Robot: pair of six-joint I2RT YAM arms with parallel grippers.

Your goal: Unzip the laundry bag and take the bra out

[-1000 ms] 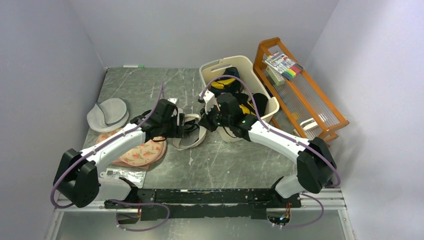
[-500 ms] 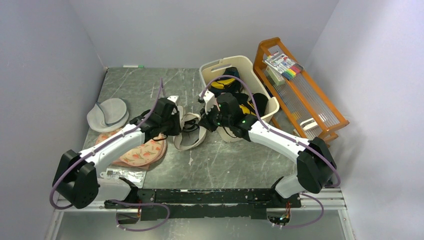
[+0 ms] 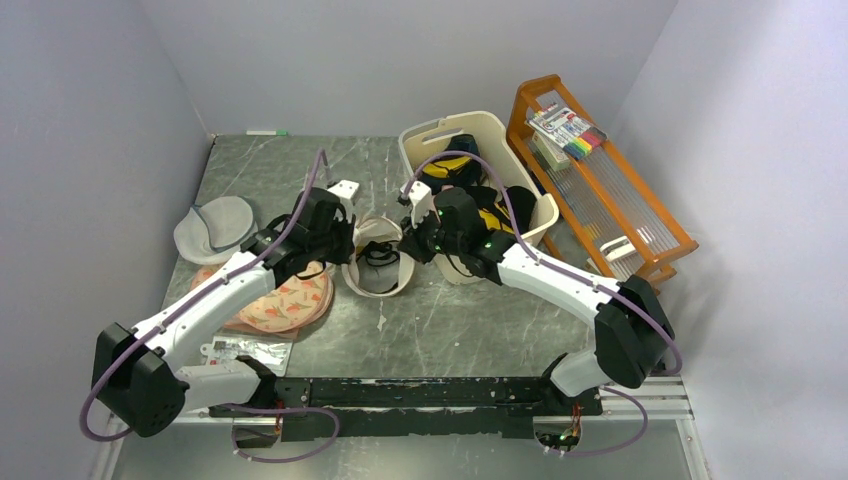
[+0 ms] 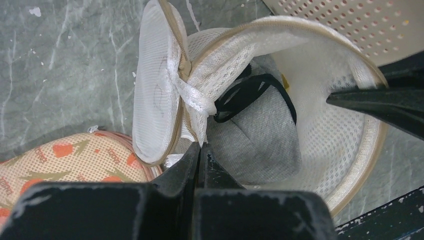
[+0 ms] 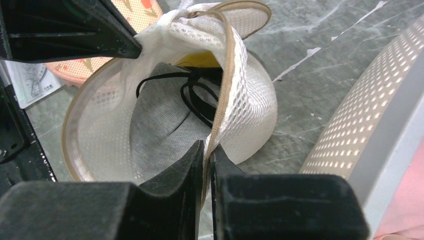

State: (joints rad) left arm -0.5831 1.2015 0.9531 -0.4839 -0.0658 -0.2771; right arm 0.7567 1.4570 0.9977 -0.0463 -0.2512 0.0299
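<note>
Tabletop (image 3: 450,320) bears open laundry bag (image 5: 250,100), bra (image 5: 200,60) seemingly inside.

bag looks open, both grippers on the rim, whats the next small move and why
Probably let the right gripper release the rim and dip in for the bra: the laundry bag is unzipped and gaping, the left gripper pinches its opposite edge, and the bra's cup and black straps lie exposed inside.

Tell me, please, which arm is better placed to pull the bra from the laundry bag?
Probably the right. Both pinch the rim of the laundry bag, but the right gripper sits closest to the bra and its dark straps. The left gripper clamps the flap side and can anchor it.
</note>
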